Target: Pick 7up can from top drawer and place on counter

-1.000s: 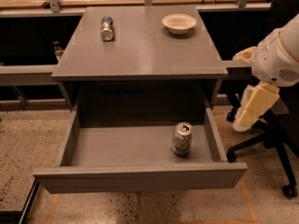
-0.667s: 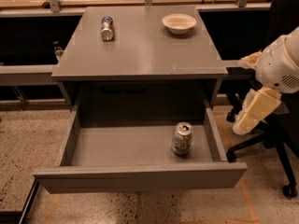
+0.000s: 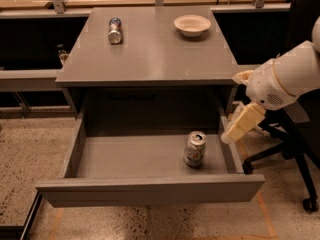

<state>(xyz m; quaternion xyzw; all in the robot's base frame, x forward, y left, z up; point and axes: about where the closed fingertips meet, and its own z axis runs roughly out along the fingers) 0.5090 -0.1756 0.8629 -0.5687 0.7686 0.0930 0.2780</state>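
Observation:
The 7up can [image 3: 194, 148] stands upright in the open top drawer [image 3: 125, 159], at the right of its flat bottom, close to the front panel. The counter [image 3: 150, 49] is the grey top above the drawer. My gripper [image 3: 241, 125] hangs off the white arm at the right, just outside the drawer's right wall, above and to the right of the can. It holds nothing that I can see and does not touch the can.
On the counter a blue-and-red-labelled silver can [image 3: 115, 30] lies at the back left and a white bowl [image 3: 192, 25] sits at the back right. A black office chair [image 3: 295, 149] stands to the right of the cabinet, behind the arm. Lower grey ledges [image 3: 27, 76] flank the cabinet.
My arm and gripper have moved left and slightly down, closer to the drawer's right wall. The can and drawer have not moved.

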